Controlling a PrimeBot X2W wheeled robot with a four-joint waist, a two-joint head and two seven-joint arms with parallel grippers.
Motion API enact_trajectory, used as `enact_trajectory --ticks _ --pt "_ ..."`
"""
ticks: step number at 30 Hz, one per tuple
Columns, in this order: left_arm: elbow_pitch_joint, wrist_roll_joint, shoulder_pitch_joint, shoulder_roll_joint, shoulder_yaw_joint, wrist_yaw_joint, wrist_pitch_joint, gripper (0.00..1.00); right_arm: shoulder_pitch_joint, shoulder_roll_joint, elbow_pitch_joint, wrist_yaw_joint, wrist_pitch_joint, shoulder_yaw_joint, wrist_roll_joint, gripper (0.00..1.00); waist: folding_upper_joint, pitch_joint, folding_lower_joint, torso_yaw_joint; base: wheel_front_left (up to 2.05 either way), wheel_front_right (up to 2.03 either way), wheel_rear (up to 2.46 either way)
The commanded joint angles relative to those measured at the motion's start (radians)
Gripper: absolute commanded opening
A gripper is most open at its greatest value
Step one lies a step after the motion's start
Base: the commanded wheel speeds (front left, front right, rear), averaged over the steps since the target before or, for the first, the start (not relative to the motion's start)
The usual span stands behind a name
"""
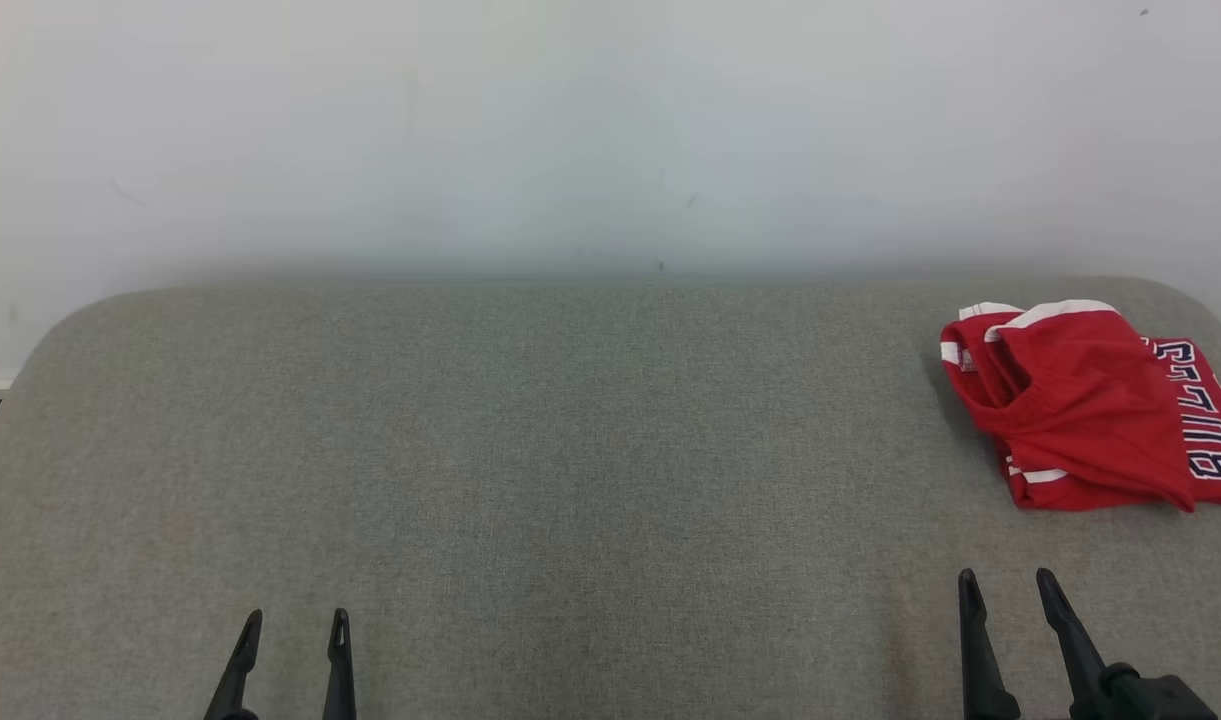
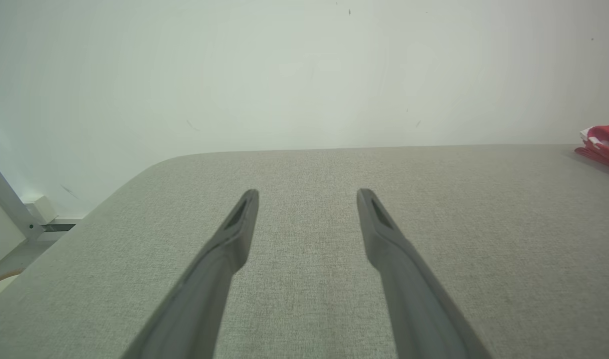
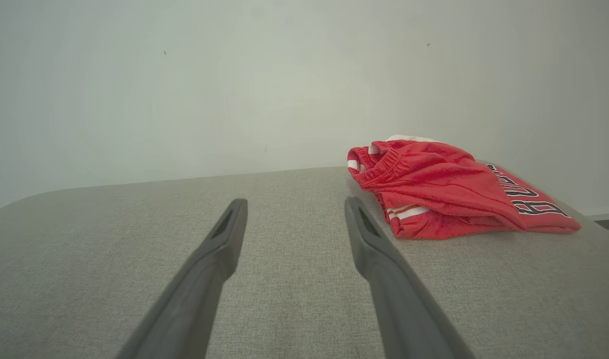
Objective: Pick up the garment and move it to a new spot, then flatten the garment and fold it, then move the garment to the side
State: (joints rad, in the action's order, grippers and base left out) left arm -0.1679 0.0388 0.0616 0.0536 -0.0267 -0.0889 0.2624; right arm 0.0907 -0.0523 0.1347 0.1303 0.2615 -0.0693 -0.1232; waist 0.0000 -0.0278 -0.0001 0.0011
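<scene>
A red garment (image 1: 1090, 405) with white trim and dark lettering lies bunched at the far right of the grey fabric table (image 1: 570, 450), partly cut off by the head view's right edge. From the right wrist it lies ahead and to the right as a red heap, the garment (image 3: 449, 192). A sliver of the garment (image 2: 603, 144) shows at the left wrist view's right edge. My right gripper (image 1: 1007, 585) stands open near the front edge, short of the garment, nothing between its fingers (image 3: 224, 234). My left gripper (image 1: 297, 625) stands open at the front left, far from it, over bare fabric (image 2: 309, 194).
A pale wall (image 1: 610, 130) rises right behind the table's far edge. The table's far corners are rounded. Left of the table, a grey metal strut (image 2: 7, 199) and a bit of floor show in the left wrist view.
</scene>
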Motion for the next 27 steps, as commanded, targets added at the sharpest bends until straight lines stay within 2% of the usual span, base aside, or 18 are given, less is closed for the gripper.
enact_trajectory --ticks 1,27 --pt "-0.004 0.007 0.021 -0.002 0.001 0.000 0.003 1.00 0.017 0.003 0.003 0.000 0.004 0.000 -0.010 1.00 0.0000 -0.002 0.0001 0.001 0.00 0.00 0.00" --pt "-0.009 0.009 0.027 -0.003 -0.016 -0.015 0.003 1.00 -0.004 0.003 0.022 0.000 0.004 0.010 -0.031 1.00 0.0000 0.007 0.0001 -0.004 0.00 0.00 0.00"
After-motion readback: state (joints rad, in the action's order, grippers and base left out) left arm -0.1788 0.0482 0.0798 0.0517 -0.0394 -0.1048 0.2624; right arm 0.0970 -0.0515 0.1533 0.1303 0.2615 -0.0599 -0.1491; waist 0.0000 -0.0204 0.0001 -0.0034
